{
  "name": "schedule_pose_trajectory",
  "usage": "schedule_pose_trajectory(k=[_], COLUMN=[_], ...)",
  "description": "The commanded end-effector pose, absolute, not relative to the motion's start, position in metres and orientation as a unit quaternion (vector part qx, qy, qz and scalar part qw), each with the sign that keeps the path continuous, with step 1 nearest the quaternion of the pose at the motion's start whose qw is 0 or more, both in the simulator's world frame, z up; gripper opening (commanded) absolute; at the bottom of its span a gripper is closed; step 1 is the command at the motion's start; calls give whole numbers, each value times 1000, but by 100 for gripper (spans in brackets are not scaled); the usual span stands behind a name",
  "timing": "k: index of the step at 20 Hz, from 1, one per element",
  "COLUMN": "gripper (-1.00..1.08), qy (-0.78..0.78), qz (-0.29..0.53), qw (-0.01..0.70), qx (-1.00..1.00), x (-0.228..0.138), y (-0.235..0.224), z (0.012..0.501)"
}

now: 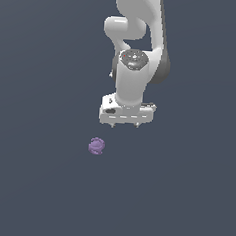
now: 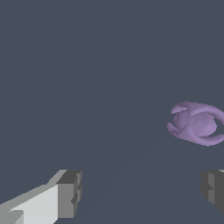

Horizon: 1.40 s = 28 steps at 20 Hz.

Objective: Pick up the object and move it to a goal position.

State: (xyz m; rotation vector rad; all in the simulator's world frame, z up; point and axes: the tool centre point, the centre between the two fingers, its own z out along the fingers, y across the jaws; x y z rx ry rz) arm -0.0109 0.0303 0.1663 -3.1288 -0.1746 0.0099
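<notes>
The gripper (image 1: 125, 124) hangs with jaws spread wide and empty, apparently readied for a grasp; the purple object (image 1: 96, 146) lies apart, outside the gap and off to one finger's side.

Arm casing (image 1: 130, 86): smooth white shell, plastic-like, soft sheen with grey shading. Gripper (image 2: 140, 194) fingertips (image 2: 70, 192): matt dark grey blocks, flat-faceted. Object (image 2: 197, 124): lavender, smooth-skinned but lumpy and ridged, faintly glossy. Ground surface (image 1: 34, 183): uniform matt slate-grey, untextured.
</notes>
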Motion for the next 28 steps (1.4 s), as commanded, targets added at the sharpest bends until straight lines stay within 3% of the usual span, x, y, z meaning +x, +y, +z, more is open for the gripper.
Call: schedule_pose_trajectory(k=[1, 9, 21, 28], gripper=[100, 100, 100, 100], qy=[-55, -33, 59, 81], qz=[3, 3, 1, 0], qw=[4, 5, 2, 0], qx=[-998, -999, -998, -997], x=[-11, -2, 25, 29], y=[29, 12, -69, -90], z=[166, 155, 103, 90])
